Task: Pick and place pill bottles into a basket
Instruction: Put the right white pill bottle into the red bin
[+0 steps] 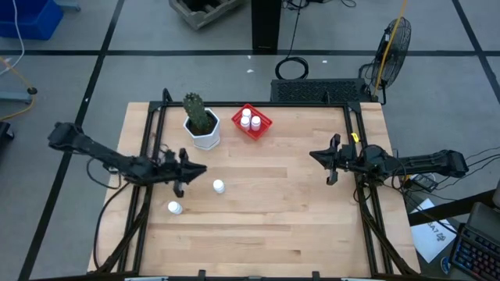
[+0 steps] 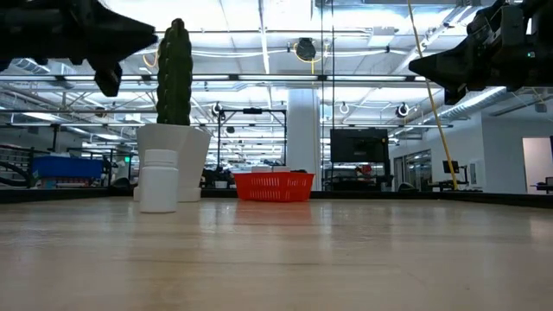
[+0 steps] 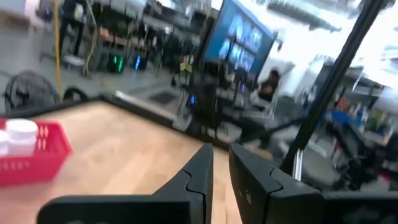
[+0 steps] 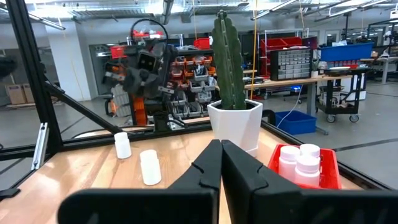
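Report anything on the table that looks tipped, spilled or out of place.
Nothing stands out. Three bottles stand upright in the basket; two more stand upright on the table, not yet collected. The cactus pot is upright beside the basket. Both grippers, left and right, hang empty, the left slightly open, the right shut.

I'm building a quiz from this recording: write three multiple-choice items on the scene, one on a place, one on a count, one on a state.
1. Where does the red basket stand?
A. right of the cactus pot
B. under the right tool
C. at the table's front edge

2. How many pill bottles lie on the bare table?
A. none
B. two
C. five

3. What is the left tool holding?
A. a bottle
B. the basket
C. nothing

Answers:
1 A, the high view shows the basket beside the pot.
2 B, one bottle and another sit outside the basket.
3 C, its fingers are slightly open with nothing between them.
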`<state>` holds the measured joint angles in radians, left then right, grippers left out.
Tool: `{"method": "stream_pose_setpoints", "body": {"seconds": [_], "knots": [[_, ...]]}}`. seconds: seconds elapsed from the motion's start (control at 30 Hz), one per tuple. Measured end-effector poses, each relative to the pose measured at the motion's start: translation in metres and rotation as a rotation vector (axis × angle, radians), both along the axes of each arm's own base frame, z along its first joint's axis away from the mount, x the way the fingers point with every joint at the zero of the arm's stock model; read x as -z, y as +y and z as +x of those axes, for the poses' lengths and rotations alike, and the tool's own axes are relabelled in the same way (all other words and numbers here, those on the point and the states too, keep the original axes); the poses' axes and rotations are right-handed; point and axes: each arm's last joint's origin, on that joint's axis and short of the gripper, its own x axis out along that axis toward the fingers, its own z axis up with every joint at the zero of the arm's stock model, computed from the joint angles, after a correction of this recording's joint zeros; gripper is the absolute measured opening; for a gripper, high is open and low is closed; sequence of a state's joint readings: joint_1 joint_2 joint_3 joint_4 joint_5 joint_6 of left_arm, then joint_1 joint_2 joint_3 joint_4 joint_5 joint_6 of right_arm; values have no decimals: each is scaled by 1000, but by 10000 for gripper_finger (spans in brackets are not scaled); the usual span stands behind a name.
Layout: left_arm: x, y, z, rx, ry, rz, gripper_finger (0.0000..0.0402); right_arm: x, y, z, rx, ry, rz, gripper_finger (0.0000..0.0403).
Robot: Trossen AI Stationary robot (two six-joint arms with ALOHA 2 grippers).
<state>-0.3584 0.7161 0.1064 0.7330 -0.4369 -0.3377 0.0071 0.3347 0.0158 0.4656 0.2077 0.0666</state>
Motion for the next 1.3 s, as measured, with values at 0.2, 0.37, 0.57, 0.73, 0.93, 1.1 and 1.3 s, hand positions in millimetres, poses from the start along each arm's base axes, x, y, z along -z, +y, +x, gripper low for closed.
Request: {"method": "stream_pose_setpoints", "body": {"seconds": [0.2,0.37,0.57,0.73,0.93,1.1,1.3], "knots": [[-11,-23,41,48,185,134,59,0,0,0,0,0,0,4],[-26,-36,68,63,406,214,100,0,0,0,0,0,0,4],[-33,-37,72,9,686,227,194,0,0,0,0,0,0,4],[-20,-34,65,-15,799,166,261,0,0,0,0,0,0,4],[-3,-31,58,-51,863,148,308,0,0,0,0,1,0,4],[10,-24,55,-86,870,112,321,0,0,0,0,0,0,4],[26,-17,53,-71,824,62,322,0,0,0,0,1,0,4]]}}
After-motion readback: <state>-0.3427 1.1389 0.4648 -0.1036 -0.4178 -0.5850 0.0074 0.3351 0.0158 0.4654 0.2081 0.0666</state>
